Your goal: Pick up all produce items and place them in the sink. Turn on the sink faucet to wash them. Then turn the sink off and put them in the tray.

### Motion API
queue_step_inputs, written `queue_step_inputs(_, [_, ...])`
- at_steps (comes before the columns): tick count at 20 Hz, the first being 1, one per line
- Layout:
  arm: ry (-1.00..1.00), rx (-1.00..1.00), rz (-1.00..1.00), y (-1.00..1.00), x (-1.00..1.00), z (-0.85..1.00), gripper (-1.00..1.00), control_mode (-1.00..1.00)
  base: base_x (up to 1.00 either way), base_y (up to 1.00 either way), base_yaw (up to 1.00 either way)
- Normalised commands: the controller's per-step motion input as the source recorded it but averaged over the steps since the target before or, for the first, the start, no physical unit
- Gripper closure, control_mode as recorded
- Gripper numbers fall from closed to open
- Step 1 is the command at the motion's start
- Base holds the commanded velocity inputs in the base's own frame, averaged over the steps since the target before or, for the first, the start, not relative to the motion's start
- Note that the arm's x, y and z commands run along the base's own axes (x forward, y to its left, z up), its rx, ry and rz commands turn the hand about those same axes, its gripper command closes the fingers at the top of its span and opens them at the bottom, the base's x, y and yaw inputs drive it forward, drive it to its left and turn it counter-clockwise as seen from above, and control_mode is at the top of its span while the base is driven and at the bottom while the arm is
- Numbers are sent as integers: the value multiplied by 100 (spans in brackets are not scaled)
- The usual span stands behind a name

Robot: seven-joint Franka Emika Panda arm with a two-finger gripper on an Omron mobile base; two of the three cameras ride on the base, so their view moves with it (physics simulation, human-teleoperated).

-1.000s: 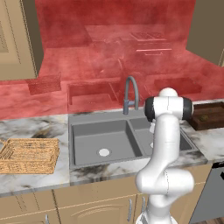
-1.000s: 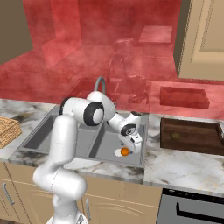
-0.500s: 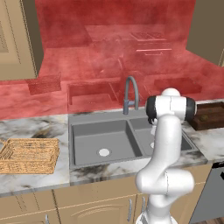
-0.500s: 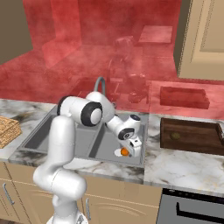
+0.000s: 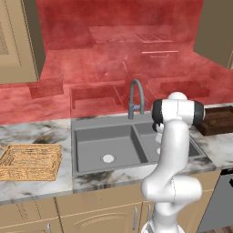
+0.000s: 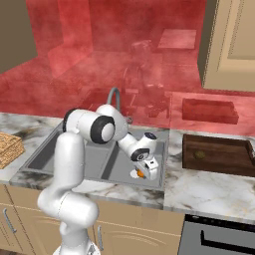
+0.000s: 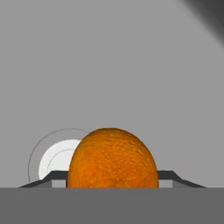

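Observation:
My gripper (image 6: pixel 145 171) hangs low in the right basin of the grey sink (image 6: pixel 50 149), shut on the bright orange produce piece (image 6: pixel 141 174). In the hand view the orange piece (image 7: pixel 112 159) sits between both fingertips, just above the basin floor, and partly covers the pale drain (image 7: pixel 54 159). The dark olive-brown piece (image 6: pixel 199 154) lies in the dark wooden tray to the right of the sink. The gooseneck faucet (image 5: pixel 135 98) stands behind the basins, and no water shows. The wicker tray (image 5: pixel 29 161) rests on the counter left of the sink.
The dark wooden tray (image 6: pixel 216 154) lies on the marble counter right of the sink. The left basin (image 5: pixel 107 148) holds just its drain. A red backsplash wall rises behind the sink, with cabinets above on both sides. An oven front (image 6: pixel 219 239) sits below the right counter.
The gripper has sunk slightly lower into the right basin with the orange piece still in it. Everything else stays put.

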Motion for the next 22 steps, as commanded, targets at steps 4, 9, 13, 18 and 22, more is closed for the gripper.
queue_step_inputs(4, [-6, 0, 0, -9, 0, 55, 100, -100, 0, 0, 0])
queue_step_inputs(9, [-24, -1, 7, -46, -16, 98, 100, -100, 0, 0, 0])
queue_step_inputs(13, [-32, -9, 9, -73, -27, 100, 100, -100, 0, 0, 0])
queue_step_inputs(18, [-15, -11, 0, -99, -3, 94, 100, -100, 0, 0, 0])
queue_step_inputs(22, [-3, -8, 0, -100, 2, 74, 100, -100, 0, 0, 0])
